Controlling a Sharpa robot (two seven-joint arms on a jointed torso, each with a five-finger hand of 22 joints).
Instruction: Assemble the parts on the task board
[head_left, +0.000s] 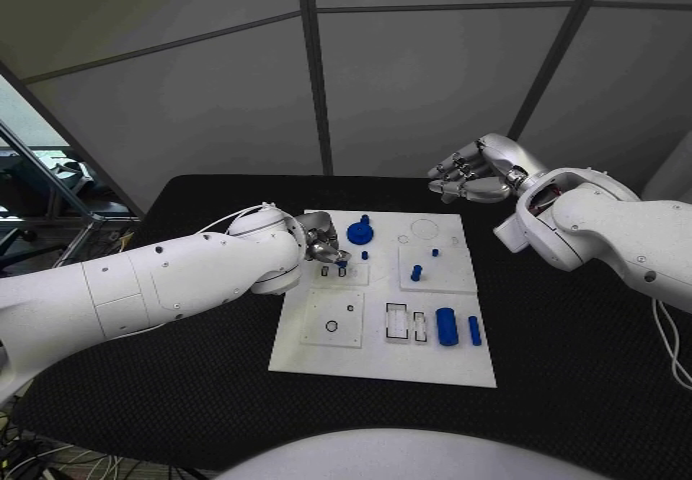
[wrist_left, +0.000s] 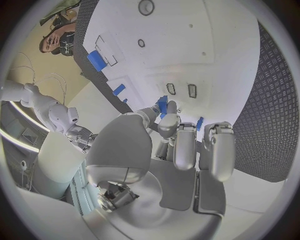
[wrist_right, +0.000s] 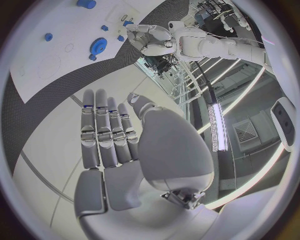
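Mid-insertion, by the look of it: left hand (head_left: 320, 250) pinching a small blue part (wrist_left: 162, 104) over the twin slots (wrist_left: 181, 90) on the task board (head_left: 440, 365), right hand (head_left: 473, 172) empty with fingers apart beyond the board's far edge; next, probably lowering it squarely into a slot.

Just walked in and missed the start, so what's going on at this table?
A two-armed robot is assembling small blue parts on the white task board. Its left hand is down at the board's upper left area, fingers pinching a small blue part close to two small slots there. Its right hand is raised beyond the board's far edge, fingers straight and holding nothing. A blue gear, a blue cylinder and a few small blue pegs lie or stand elsewhere on the board.
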